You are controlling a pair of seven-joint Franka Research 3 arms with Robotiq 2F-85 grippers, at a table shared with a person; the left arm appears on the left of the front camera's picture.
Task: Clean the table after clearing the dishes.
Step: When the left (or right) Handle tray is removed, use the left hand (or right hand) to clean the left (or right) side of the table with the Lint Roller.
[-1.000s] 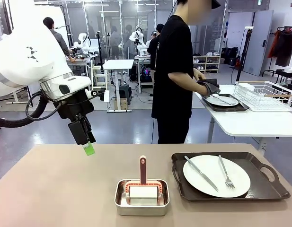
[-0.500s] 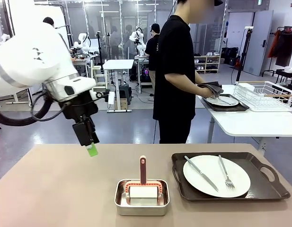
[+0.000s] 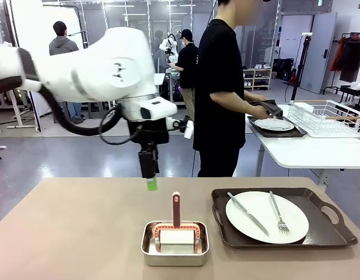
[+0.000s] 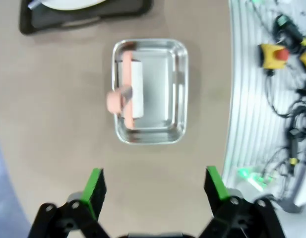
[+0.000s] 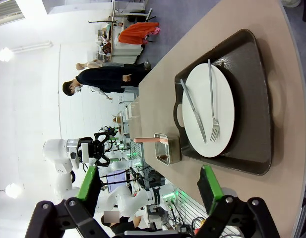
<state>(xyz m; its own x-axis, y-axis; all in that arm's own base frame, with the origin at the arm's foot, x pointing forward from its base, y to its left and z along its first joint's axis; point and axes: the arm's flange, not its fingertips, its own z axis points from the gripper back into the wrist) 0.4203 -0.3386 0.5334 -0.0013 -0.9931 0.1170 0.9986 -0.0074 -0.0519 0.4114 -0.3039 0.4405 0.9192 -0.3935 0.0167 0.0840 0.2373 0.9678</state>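
The table (image 3: 80,233) is half cleared: one plate (image 3: 267,217) lies on its tray (image 3: 337,230) at the right side, and the other plate (image 3: 273,124) sits on the white table (image 3: 308,154). The left gripper (image 4: 153,181) hangs spread and empty above the steel pan (image 4: 150,91). The right gripper (image 5: 149,183) is likewise spread and empty. Wiping is not yet begun.

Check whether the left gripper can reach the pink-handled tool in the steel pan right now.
Probably yes. The left gripper hangs open above the table, with the pink-handled tool standing in the steel pan straight ahead of it, and nothing lies between them.
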